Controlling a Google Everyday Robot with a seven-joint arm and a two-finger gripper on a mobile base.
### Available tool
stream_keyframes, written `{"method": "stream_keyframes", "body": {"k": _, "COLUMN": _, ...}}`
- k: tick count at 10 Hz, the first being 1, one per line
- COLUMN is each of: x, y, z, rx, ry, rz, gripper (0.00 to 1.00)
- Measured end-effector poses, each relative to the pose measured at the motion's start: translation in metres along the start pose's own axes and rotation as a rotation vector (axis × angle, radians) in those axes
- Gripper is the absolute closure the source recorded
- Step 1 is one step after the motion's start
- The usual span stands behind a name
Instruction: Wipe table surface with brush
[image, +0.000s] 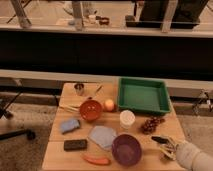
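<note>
Gripper (170, 147) low over right front corner of table surface (60, 159), at brush (160, 140); grip state: closed on brush. Brush head in the air right of purple bowl (126, 149), grapes (151, 124) near behind. Risks: wide stroke shoving bowl or grapes (crowded layout); loose hold letting brush slip off edge.
</note>
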Motion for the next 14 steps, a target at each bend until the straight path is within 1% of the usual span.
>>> {"method": "stream_keyframes", "body": {"k": 5, "x": -0.002, "y": 0.007, "z": 0.004, "rx": -0.006, "ry": -0.045, "rz": 0.043, "gripper": 1.00}}
{"method": "stream_keyframes", "body": {"k": 6, "x": -0.003, "y": 0.008, "z": 0.006, "rx": -0.003, "ry": -0.054, "rz": 0.052, "gripper": 1.00}}
{"method": "stream_keyframes", "body": {"k": 8, "x": -0.007, "y": 0.011, "z": 0.008, "rx": 0.008, "ry": -0.059, "rz": 0.052, "gripper": 1.00}}
{"method": "stream_keyframes", "body": {"k": 10, "x": -0.011, "y": 0.013, "z": 0.011, "rx": 0.029, "ry": -0.043, "rz": 0.030, "gripper": 1.00}}
{"method": "stream_keyframes", "body": {"k": 13, "x": -0.021, "y": 0.015, "z": 0.013, "rx": 0.089, "ry": -0.004, "rz": -0.051, "gripper": 1.00}}
{"method": "stream_keyframes", "body": {"k": 14, "x": -0.023, "y": 0.014, "z": 0.013, "rx": 0.102, "ry": 0.002, "rz": -0.068, "gripper": 1.00}}
